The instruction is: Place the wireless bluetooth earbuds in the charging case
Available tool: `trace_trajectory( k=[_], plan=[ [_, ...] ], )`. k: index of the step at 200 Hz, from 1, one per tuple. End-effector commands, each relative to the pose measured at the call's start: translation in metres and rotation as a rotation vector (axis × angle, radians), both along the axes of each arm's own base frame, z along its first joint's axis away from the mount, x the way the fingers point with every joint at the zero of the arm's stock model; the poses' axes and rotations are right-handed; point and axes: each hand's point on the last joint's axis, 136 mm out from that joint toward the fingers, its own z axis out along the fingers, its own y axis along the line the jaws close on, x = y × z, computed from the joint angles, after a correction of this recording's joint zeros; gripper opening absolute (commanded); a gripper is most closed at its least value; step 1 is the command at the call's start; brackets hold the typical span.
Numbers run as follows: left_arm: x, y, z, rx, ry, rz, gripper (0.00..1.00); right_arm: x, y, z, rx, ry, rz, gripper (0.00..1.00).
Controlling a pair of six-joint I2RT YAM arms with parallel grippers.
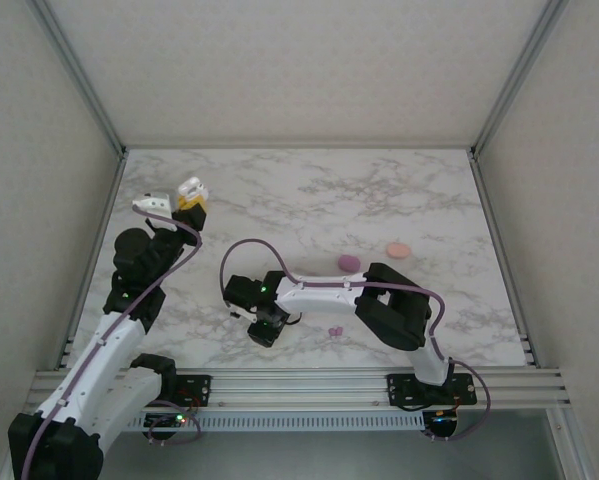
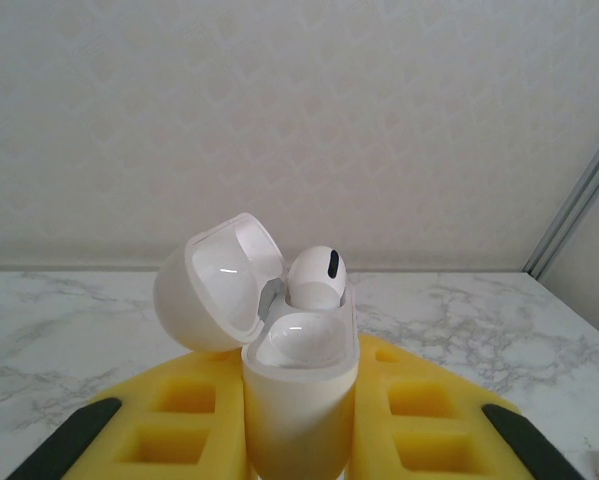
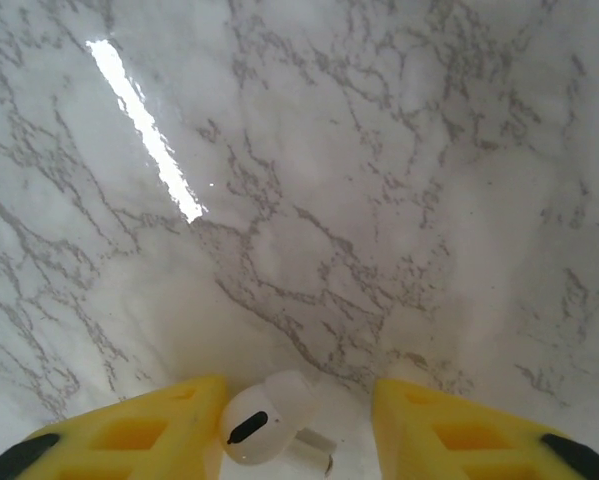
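The left gripper's yellow fingers were pressed against both sides of a white charging case, pinching it upright over the far left part of the marble table. The case was smooth and glossy. Its rounded lid was swung open to one side, and one white earbud sat in it, a bean-shaped bud with a dark oval slot on its face. The right gripper pointed down at the table near its front middle, its yellow fingers spread. A second white earbud lay between them on the marble, close against one finger and clear of the other. It had the same dark slot, and its short stem reached toward the free finger. In the top view, two tiny purple earbuds lay on the table just beside the right arm's forearm. Farther back, a purple case and a peach-pink case rested near each other but apart, both pebble-shaped; whether their lids were closed could not be told. Counted: four earbuds, two white and two purple; three cases, one white, one purple and one peach-pink.
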Motion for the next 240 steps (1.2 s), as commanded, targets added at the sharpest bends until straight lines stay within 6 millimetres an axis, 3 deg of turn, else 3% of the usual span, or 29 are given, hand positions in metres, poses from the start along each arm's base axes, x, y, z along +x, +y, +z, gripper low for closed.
trace_trajectory(
  k=[1, 23, 49, 69, 91, 107, 129, 217, 240],
  plan=[
    [-0.001, -0.001, 0.019, -0.019, -0.038, -0.019, 0.12, 0.004, -0.005, -0.013, -0.045, -0.016, -0.060, 0.37],
    [0.000, -0.003, 0.017, -0.022, -0.032, -0.028, 0.12, 0.019, -0.013, -0.003, -0.033, -0.065, -0.177, 0.31],
    [0.000, -0.005, 0.016, -0.026, -0.028, -0.036, 0.12, 0.050, -0.029, 0.010, 0.024, -0.131, -0.354, 0.30],
    [0.000, -0.005, 0.014, -0.027, -0.021, -0.037, 0.12, 0.077, -0.050, 0.010, 0.041, -0.149, -0.536, 0.30],
    [0.000, -0.005, 0.014, -0.027, -0.019, -0.041, 0.13, 0.093, -0.075, 0.005, 0.013, -0.127, -0.740, 0.30],
    [0.000, -0.006, 0.014, -0.028, -0.018, -0.043, 0.13, 0.092, -0.076, 0.003, 0.042, -0.075, -0.840, 0.33],
    [0.000, -0.006, 0.013, -0.026, -0.015, -0.044, 0.12, 0.086, -0.064, 0.005, 0.112, -0.007, -0.876, 0.34],
    [0.002, -0.007, 0.013, -0.028, -0.013, -0.049, 0.13, 0.075, -0.040, 0.036, 0.133, 0.016, -0.687, 0.43],
    [0.001, -0.007, 0.014, -0.028, -0.012, -0.050, 0.13, 0.075, -0.038, 0.050, 0.174, 0.001, -0.674, 0.40]
  ],
)
